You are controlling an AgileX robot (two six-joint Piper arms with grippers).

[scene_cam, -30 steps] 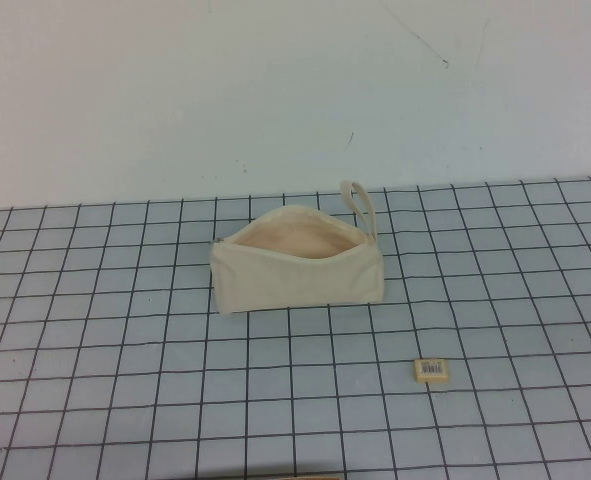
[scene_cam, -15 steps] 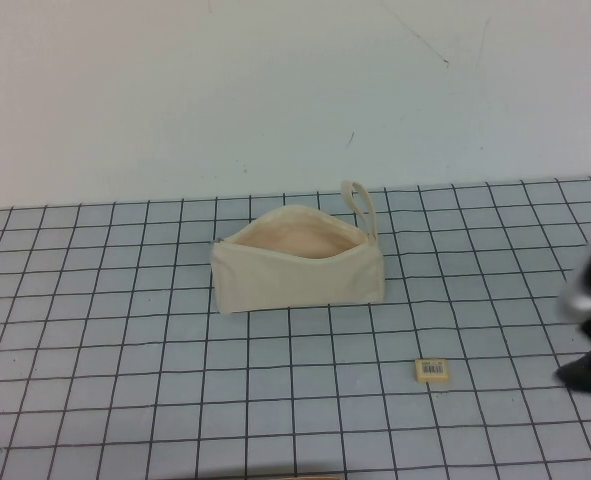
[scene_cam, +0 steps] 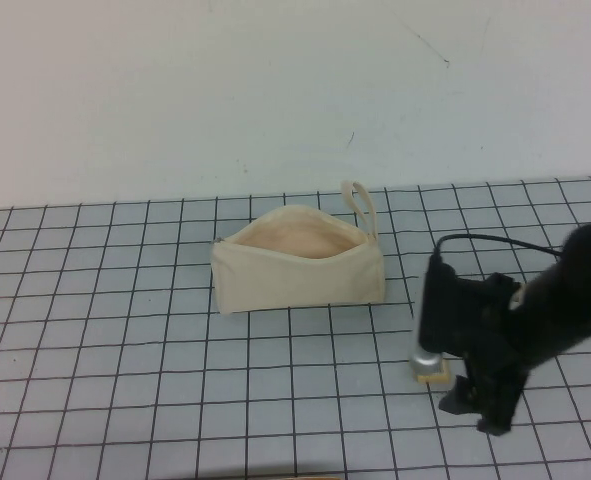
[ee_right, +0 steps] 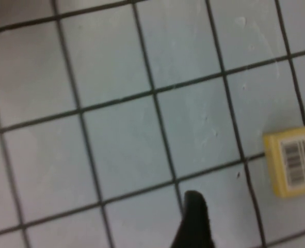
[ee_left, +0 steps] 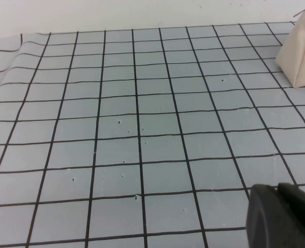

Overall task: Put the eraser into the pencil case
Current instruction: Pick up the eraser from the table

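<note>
Right gripper (scene_cam: pixel 475 408) hangs low at about four o'clock on the grid mat (scene_cam: pixel 125 340), just beside the eraser (scene_cam: pixel 433 372); you can tell from the high view that its fingers are wide apart. Your right wrist camera catches only one dark fingertip (ee_right: pixel 193 222), with the eraser (ee_right: pixel 291 161) off to one side and clear of it.

Count what you have: one eraser, one pencil case (scene_cam: pixel 297 262), two arms, of which only the right shows from above.

The eraser is a small flat yellow block with a white barcode label on its top face; from above the arm's silver camera barrel partly covers it, so only the wrist view gives you the label. The pencil case is a cream canvas wedge standing near the mat's centre, at about ten o'clock from the eraser and well apart from it, its mouth gaping to show a peach lining, a fabric loop (scene_cam: pixel 358 205) rising at its right end. The mat is pale blue-grey with black grid lines.

Left gripper (ee_left: pixel 281 217) appears only in its own wrist view, as a dark blurred edge above bare mat, with a corner of the pencil case (ee_left: pixel 302 51) far off; its opening cannot be told.
</note>
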